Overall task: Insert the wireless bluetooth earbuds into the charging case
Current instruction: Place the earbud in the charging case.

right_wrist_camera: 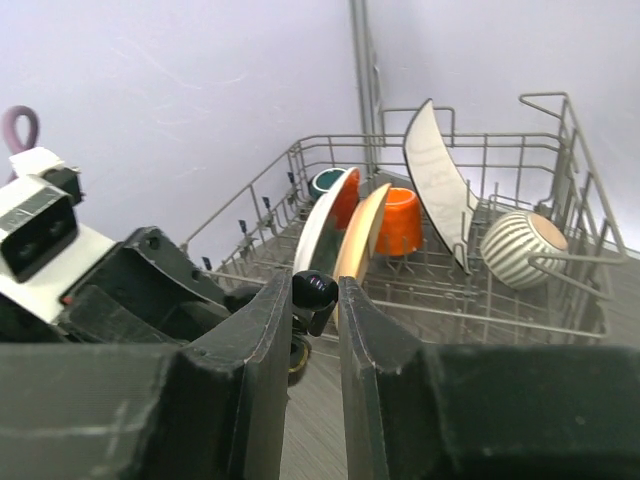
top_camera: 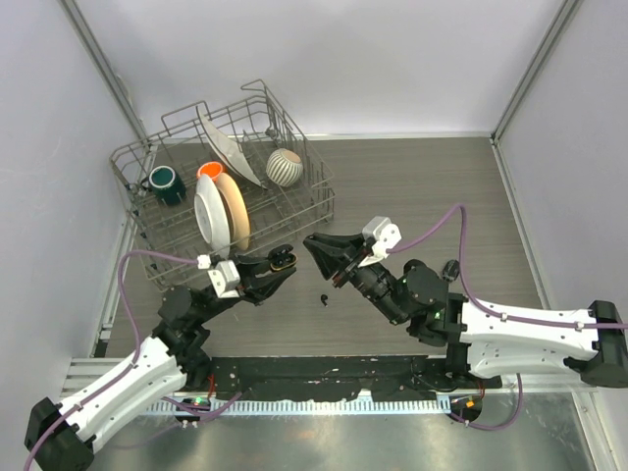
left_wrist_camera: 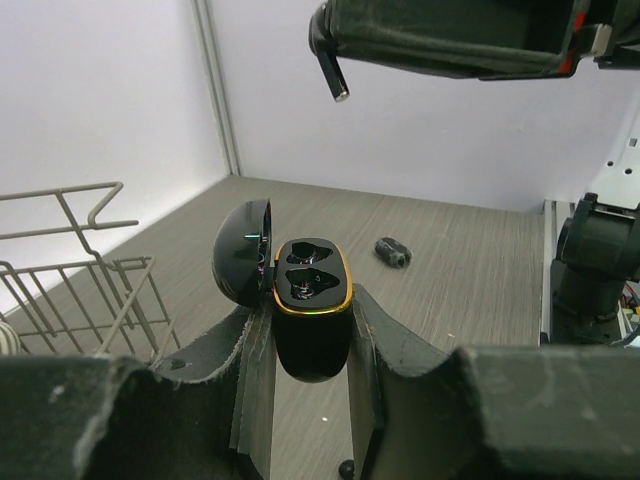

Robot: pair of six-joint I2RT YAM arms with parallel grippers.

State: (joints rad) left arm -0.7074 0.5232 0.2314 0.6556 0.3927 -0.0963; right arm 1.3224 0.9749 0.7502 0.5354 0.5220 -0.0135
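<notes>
Two grippers meet over the table [top_camera: 442, 196]: the left gripper [top_camera: 283, 263] clamps the charging case [left_wrist_camera: 312, 330] by its lower body, lid swung open, and the right gripper [right_wrist_camera: 316, 300] pinches one earbud [right_wrist_camera: 313, 288] just beside it. A second earbud [top_camera: 323, 299] lies on the wood below. Tiny, light and glossy, the buds likely slip, so gripping the rounded body looks safest.

No readable text is showing in any view. No label, brand, number or sign is appearing legibly.
</notes>
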